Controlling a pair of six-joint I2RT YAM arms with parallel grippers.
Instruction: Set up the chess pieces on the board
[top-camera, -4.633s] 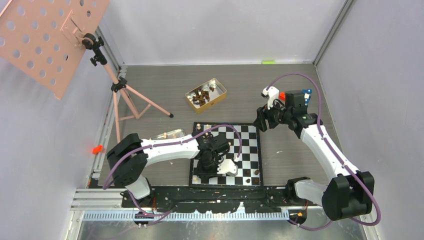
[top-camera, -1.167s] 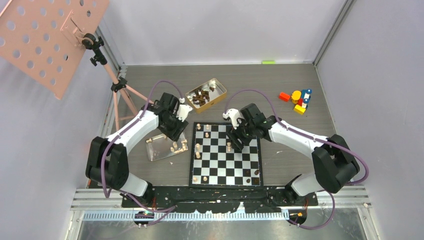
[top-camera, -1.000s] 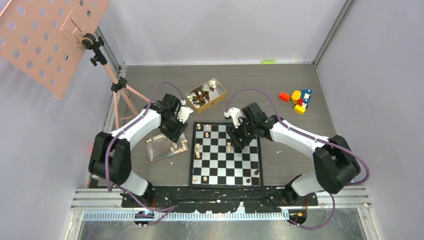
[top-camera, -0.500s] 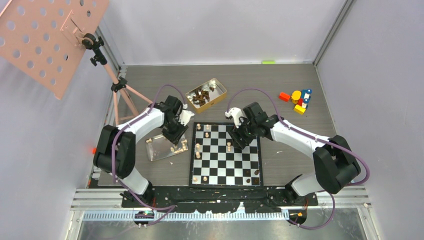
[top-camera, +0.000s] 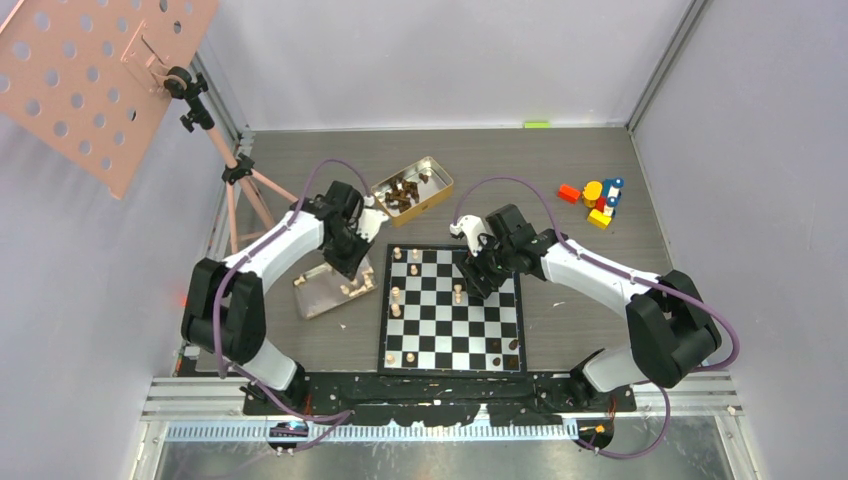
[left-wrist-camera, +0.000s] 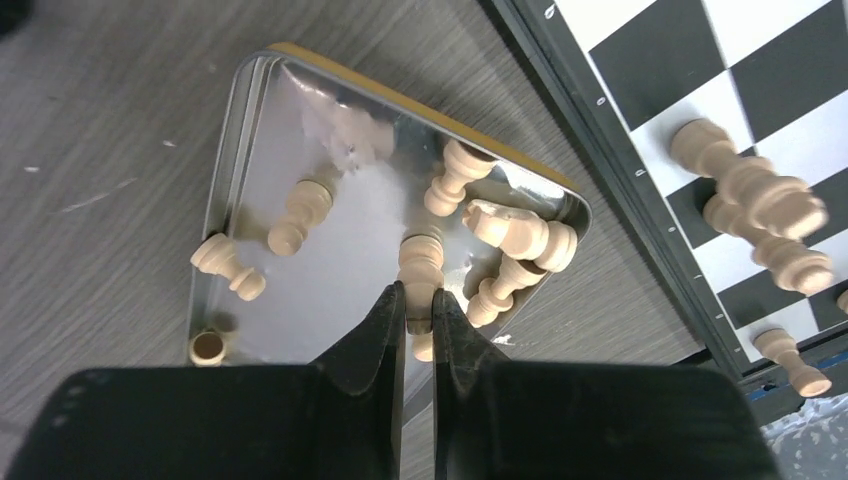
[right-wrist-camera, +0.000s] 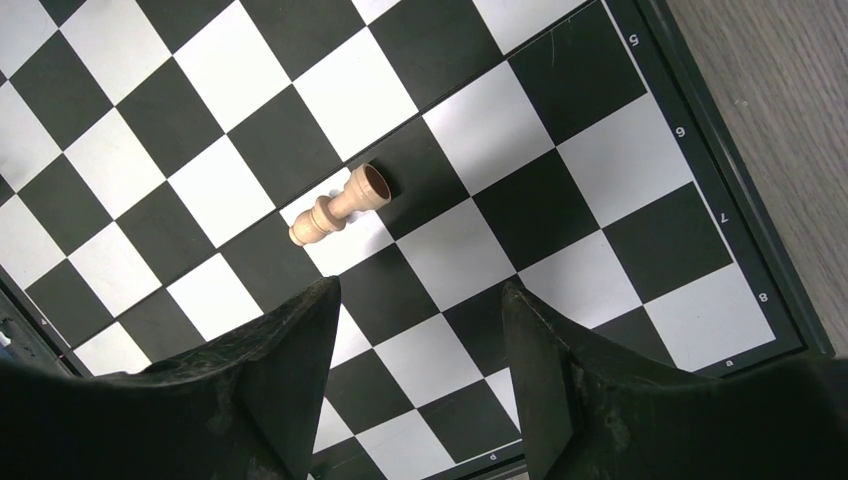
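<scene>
We see black-and-white checks on the board (right-wrist-camera: 560, 90), bordered black. The chess pieces (left-wrist-camera: 300, 215) are pale beige; the tray (left-wrist-camera: 235, 150) is silvery, gold-rimmed.

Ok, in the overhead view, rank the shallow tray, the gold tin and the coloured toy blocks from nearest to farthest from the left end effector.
1. The shallow tray: directly beneath the left end effector, which is shut on a pale chess piece there.
2. The gold tin: farther back, to the right.
3. The coloured toy blocks: far off to the right.
</scene>
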